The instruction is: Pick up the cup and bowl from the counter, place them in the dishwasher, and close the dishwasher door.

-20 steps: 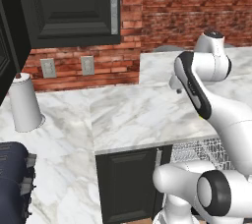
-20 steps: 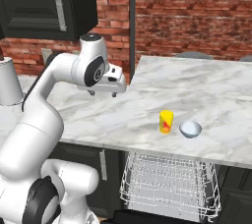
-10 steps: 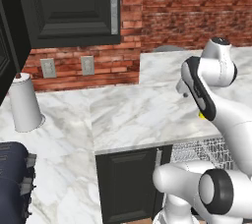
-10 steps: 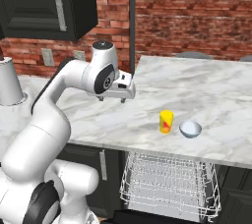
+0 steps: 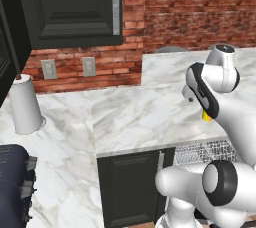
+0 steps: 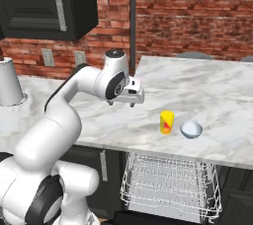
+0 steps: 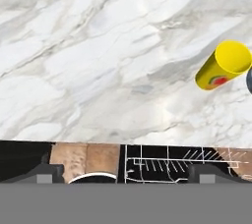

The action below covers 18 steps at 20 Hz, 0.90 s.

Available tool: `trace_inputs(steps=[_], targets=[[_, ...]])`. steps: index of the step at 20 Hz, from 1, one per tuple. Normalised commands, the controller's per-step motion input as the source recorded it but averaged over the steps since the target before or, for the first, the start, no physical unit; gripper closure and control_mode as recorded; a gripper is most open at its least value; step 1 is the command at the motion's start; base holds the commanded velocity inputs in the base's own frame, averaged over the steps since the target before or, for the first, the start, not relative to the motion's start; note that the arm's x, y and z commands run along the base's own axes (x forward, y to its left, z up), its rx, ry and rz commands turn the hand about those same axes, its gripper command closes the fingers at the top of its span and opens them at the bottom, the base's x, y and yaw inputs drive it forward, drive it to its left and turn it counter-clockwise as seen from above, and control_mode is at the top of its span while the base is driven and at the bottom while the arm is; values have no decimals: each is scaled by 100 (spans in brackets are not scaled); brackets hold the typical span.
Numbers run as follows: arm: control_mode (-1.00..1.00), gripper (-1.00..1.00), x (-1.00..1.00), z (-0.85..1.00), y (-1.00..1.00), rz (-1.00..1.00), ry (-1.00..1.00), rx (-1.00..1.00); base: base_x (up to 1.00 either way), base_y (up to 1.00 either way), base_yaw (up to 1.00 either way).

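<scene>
above the tabletop (image 6: 217,88), the tool (image 6: 131,95) is hovering wide open and empty, reaching for the cup (image 6: 167,122); next it needs lowering around it.

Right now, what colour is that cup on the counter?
The cup is bright yellow with a small red and green mark on its side, clearest in the hand view.

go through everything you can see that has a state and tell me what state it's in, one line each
cup: upright on the counter, not gripped
bowl: upright beside the cup, apparently empty
dishwasher rack: pulled out, empty
gripper: above the counter, left of the cup, holding nothing; jaw opening unclear
upper cabinet door: closed
</scene>
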Motion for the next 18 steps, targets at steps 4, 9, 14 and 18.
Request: trace_inputs(steps=[4, 9, 14, 18], targets=[[-100, -100, 29, -26, -28, 0, 1, 0, 0, 0, 0], [-100, -100, 24, -22, -30, 0, 0, 0, 0, 0, 0], [-100, -100, 27, -22, -31, 0, 1, 0, 0, 0, 0], [-100, -100, 33, -25, -32, 0, 1, 0, 0, 0, 0]])
